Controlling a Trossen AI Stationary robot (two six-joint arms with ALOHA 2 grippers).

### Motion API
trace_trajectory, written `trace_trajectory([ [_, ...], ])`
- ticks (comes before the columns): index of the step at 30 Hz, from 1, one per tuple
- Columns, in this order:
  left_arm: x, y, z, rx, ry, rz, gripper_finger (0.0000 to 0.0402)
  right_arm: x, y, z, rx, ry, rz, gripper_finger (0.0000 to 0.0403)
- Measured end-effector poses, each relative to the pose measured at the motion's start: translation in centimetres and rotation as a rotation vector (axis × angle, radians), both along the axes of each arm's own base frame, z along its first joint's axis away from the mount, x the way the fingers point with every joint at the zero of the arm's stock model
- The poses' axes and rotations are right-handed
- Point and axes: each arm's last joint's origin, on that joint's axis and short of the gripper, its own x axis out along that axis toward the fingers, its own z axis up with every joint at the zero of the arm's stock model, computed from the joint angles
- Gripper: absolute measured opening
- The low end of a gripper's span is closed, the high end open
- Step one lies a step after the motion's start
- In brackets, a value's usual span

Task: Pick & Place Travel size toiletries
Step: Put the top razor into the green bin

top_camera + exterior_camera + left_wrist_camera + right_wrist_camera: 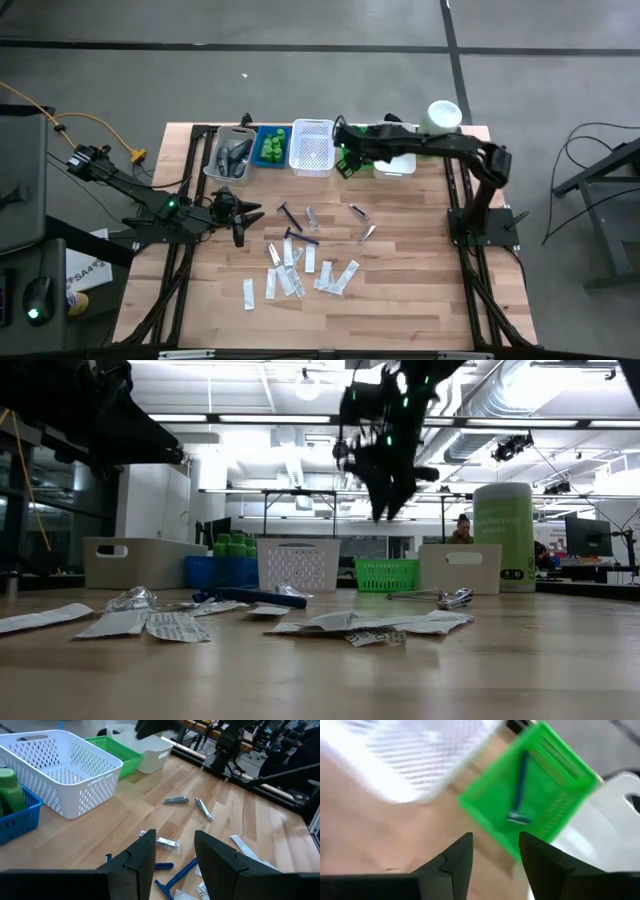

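Fingers of the right claw [492, 857] stand apart and empty above the small green plastic basket [540, 800], where a thin blue-handled razor [520, 790] lies inside. Left claw [172, 855] hovers well above the pale wooden surface [420, 290], fingers apart, holding nothing, to the left of more blue razors [175, 877]. Flat white sachets [300, 270] and small silvery tubes [176, 800] lie scattered mid-surface, well apart from the baskets.
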Motion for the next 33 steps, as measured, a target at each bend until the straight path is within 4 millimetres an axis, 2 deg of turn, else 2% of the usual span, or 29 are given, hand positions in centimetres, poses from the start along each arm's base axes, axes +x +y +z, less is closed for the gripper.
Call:
trace_trajectory([
  [4, 0.1, -0.1, -0.1, -0.005, 0.010, -0.018, 0.0136, 0.2, 3.7, 1.9, -0.010, -0.063, 0.079, 0.0147],
  [8, 1.1, 0.5, -0.4, 0.004, 0.080, -0.015, 0.0136, 0.6, 7.5, 2.6, -0.012, -0.075, 0.186, 0.0146],
  [11, 2.4, 1.1, 0.3, 0.002, 0.149, -0.057, 0.0136, 0.8, 10.1, 2.6, -0.005, -0.071, 0.261, 0.0146],
  [16, 4.8, 2.3, 0.2, 0.186, 0.389, -0.198, 0.0136, 0.7, 13.3, 2.5, -0.001, -0.039, 0.351, 0.0146],
  [19, 6.0, 3.0, -0.3, 0.285, 0.528, -0.287, 0.0138, 0.6, 14.5, 2.4, 0.001, -0.030, 0.385, 0.0146],
  [22, 7.6, 3.6, -0.5, 0.338, 0.594, -0.373, 0.0154, 0.5, 15.2, 2.4, 0.002, -0.028, 0.404, 0.0146],
  [28, 10.4, 5.0, -1.7, 0.485, 0.759, -0.485, 0.0214, 0.2, 15.3, 2.3, 0.005, 0.009, 0.409, 0.0146],
  [33, 12.4, 6.5, -2.8, 0.528, 0.893, -0.577, 0.0221, 0.0, 15.3, 2.2, -0.002, 0.035, 0.412, 0.0146],
])
